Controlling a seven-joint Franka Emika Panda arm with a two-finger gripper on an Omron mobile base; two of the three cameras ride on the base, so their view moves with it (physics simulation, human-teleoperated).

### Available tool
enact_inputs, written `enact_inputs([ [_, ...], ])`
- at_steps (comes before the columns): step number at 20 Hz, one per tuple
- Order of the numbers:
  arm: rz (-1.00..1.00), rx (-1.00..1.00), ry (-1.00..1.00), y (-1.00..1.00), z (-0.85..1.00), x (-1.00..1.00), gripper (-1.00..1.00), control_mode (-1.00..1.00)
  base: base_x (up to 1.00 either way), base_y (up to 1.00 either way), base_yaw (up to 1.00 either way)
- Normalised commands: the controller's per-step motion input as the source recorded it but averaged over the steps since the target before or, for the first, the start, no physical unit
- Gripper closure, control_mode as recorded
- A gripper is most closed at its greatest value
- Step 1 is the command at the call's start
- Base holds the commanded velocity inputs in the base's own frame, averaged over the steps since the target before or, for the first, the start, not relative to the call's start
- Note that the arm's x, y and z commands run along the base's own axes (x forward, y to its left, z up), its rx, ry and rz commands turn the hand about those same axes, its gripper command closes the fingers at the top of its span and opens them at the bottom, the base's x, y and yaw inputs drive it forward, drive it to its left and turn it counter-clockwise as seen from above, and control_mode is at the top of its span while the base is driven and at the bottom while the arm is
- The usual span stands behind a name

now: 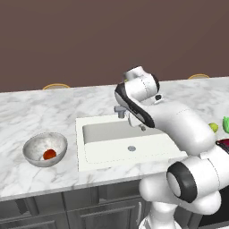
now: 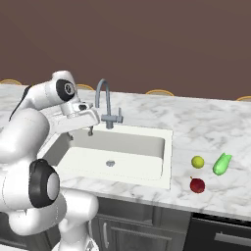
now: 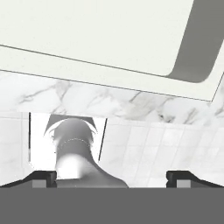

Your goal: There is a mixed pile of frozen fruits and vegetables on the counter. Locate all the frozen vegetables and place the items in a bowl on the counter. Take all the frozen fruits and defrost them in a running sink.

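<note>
Hand (image 2: 81, 131) wide; tomato (image 1: 49, 154) in bowl (image 1: 33, 146)

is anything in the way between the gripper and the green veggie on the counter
Nothing stands directly in the path, as far as shows. The open gripper hangs over the sink's left end by the faucet. The green veggie lies on the counter right of the sink, with the lime beside it.

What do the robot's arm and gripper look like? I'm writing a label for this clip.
The arm is glossy white, built of rounded, bulbous segments, with black bands and black round caps at the joints. No cables or markings show. The gripper has two small dark, blocky fingertips.
</note>
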Motion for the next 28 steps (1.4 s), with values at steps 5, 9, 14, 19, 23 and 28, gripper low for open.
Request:
enact_inputs([
  [5, 0.00, 0.00, 0.10, -1.00, -0.10, 0.16, -1.00, -1.00, 0.00, 0.00, 0.00],
  [9, -0.03, 0.00, 0.10, -1.00, -0.02, 0.15, -1.00, -1.00, 0.00, 0.00, 0.00],
  [14, -0.01, 0.00, -0.02, -1.00, -0.03, 0.10, -1.00, -1.00, 0.00, 0.00, 0.00],
  [19, -0.02, 0.01, -0.03, -1.00, -0.02, 0.20, -1.00, -1.00, 0.00, 0.00, 0.00],
  [23, -0.03, 0.01, 0.00, -1.00, -0.03, 0.31, -1.00, -1.00, 0.00, 0.00, 0.00],
  [28, -0.03, 0.06, 0.00, -0.99, -0.15, 0.33, -1.00, -1.00, 0.00, 0.00, 0.00],
])
